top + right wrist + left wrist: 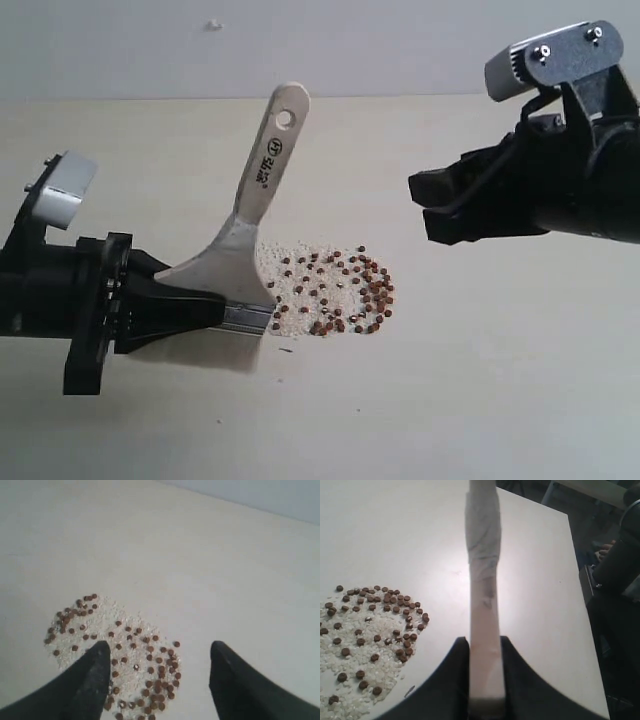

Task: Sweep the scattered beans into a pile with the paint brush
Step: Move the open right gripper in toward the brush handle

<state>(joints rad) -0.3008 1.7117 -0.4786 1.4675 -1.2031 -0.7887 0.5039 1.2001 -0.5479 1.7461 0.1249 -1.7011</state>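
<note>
Pale desk, grey wall behind, nothing else on it but the task things.

We see the left claw clamped on the paint brush. Its fingers pinch the flat faces low down, at the silver ferrule. The handle rises away from the claw at a tilt, and the bristles hang under the fingers at the desk. In the left wrist view the brush stands edge-on between the two fingers.

The beans lie just past the left claw's tips, right beside the brush's edge, mixed with fine white grains. They form a loose patch, not a tight pile yet.

The right claw is empty, its fingers set wide apart. It hovers above the desk, with the beans below and just ahead of its tips.

Handling, our judgement: the brush is light, with a stiff wooden handle and soft, bendy bristles. A grip near the ferrule gives the best control of the edge, while a grip high on the handle would wobble. The beans are tiny, light and hard and will likely roll, so short, gentle strokes inward suit them.
</note>
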